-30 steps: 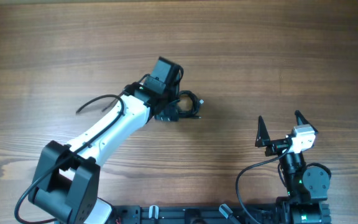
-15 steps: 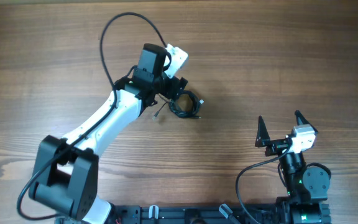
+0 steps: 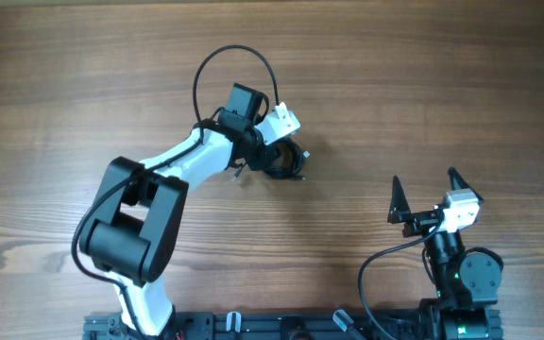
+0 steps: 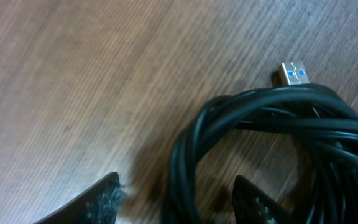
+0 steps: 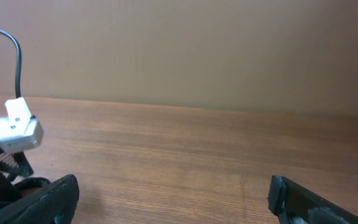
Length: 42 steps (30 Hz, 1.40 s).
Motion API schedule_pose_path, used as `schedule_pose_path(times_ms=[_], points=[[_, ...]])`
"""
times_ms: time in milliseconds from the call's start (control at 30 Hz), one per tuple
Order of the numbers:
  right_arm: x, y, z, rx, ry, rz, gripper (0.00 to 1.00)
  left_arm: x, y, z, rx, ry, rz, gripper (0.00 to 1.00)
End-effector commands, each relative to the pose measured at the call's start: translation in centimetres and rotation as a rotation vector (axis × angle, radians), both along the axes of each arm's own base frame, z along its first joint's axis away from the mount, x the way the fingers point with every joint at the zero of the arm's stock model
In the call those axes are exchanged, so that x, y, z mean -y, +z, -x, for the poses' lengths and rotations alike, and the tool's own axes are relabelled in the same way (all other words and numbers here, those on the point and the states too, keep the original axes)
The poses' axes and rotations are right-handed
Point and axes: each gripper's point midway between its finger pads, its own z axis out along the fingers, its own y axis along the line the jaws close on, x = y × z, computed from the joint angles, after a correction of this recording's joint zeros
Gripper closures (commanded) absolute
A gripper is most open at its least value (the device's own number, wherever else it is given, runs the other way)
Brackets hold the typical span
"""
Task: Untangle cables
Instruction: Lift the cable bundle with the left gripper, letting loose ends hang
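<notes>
The cables [image 3: 292, 161] lie as a small coiled black bundle on the wooden table, just right of my left wrist. In the left wrist view the cables [image 4: 272, 124] fill the right half, with a silvery plug with a blue inside [image 4: 291, 73] sticking out at the top. My left gripper [image 3: 274, 157] is down at the bundle's left edge. Its fingers stand open, and a loop of black strands passes between them with a gap on each side of my left gripper [image 4: 178, 188]. My right gripper [image 3: 425, 182] hangs open and empty at the lower right, far from the bundle, and my right gripper [image 5: 173, 190] frames only bare wood.
The left arm's own thicker black cable [image 3: 237, 55] arches in a loop above its wrist. Its white wrist camera block [image 5: 16, 129] shows at the left of the right wrist view. The right arm's base [image 3: 461, 283] stands at the table's front edge.
The left arm has folded in and turned its wrist over the bundle, and its jaws have narrowed around a loop of strands. The right arm has not moved.
</notes>
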Motion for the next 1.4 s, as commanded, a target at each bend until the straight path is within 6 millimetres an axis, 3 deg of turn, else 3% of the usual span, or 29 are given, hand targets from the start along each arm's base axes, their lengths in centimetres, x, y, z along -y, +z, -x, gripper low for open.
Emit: schedule_pose_path(times_ms=[0, 33, 133, 267, 333, 400, 467, 567, 633, 667, 733, 800, 867, 933, 1000, 1033, 1167, 1267, 1333, 1367], points=[[0.1, 0.2, 0.0, 0.013, -0.007, 0.010, 0.01, 1.1, 0.0, -0.2, 0.012, -0.043, 0.041, 0.78], [0.1, 0.2, 0.0, 0.013, -0.007, 0.010, 0.00, 1.2, 0.1, -0.4, 0.024, -0.043, 0.045, 0.92], [0.1, 0.2, 0.0, 0.013, -0.007, 0.010, 0.00, 1.4, 0.6, -1.3, 0.060, -0.030, 0.060, 0.96], [0.1, 0.2, 0.0, 0.012, -0.007, 0.010, 0.00, -0.5, 2.6, -4.9, 0.107, 0.358, 0.118, 0.96], [0.1, 0.2, 0.0, 0.013, -0.007, 0.010, 0.00, -1.8, 3.8, -5.9, 0.063, 0.664, 0.221, 0.96], [0.1, 0.2, 0.0, 0.013, -0.007, 0.010, 0.00, -2.8, 4.1, -5.1, -0.088, 1.013, 0.369, 0.96], [0.1, 0.2, 0.0, 0.013, -0.007, 0.010, 0.00, -3.6, 2.5, -2.3, -0.327, 1.389, 0.458, 0.96], [0.1, 0.2, 0.0, 0.013, -0.007, 0.010, 0.00, -3.1, 0.8, 1.5, -0.569, 1.694, 0.466, 0.96], [0.1, 0.2, 0.0, 0.013, -0.007, 0.010, 0.00, -2.2, 1.0, 1.5, -0.584, 1.682, 0.492, 0.93], [0.1, 0.2, 0.0, 0.013, -0.007, 0.010, 0.00, -2.1, 1.3, 1.0, -0.552, 1.635, 0.495, 0.86], [0.1, 0.2, 0.0, 0.013, -0.007, 0.010, 0.00, -2.3, 1.9, -0.5, -0.440, 1.492, 0.479, 0.64], [0.1, 0.2, 0.0, 0.013, -0.007, 0.010, 0.00, -2.8, 2.3, -1.6, -0.345, 1.386, 0.446, 0.33], [0.1, 0.2, 0.0, 0.012, -0.007, 0.010, 0.00, -3.3, 2.4, -2.0, -0.300, 1.307, 0.406, 0.25], [0.1, 0.2, 0.0, 0.013, -0.007, 0.010, 0.00, -3.6, 2.1, -1.7, -0.285, 1.253, 0.355, 0.25], [0.1, 0.2, 0.0, 0.013, -0.007, 0.010, 0.00, -3.6, 1.9, -1.4, -0.275, 1.201, 0.313, 0.44], [0.1, 0.2, 0.0, 0.013, -0.007, 0.010, 0.00, -3.4, 1.5, -1.1, -0.268, 1.159, 0.285, 0.49], [0.1, 0.2, 0.0, 0.013, -0.007, 0.010, 0.00, -1.3, -1.2, 1.0, -0.363, 1.046, 0.233, 0.43], [0.1, 0.2, 0.0, 0.013, -0.007, 0.010, 0.00, -0.8, -1.7, 1.3, -0.371, 1.034, 0.228, 0.46], [0.1, 0.2, 0.0, 0.012, -0.007, 0.010, 0.00, -0.8, -1.6, 1.2, -0.370, 1.035, 0.232, 0.69], [0.1, 0.2, 0.0, 0.013, -0.007, 0.010, 0.00, -0.9, -1.6, 1.2, -0.370, 1.035, 0.231, 0.91]])
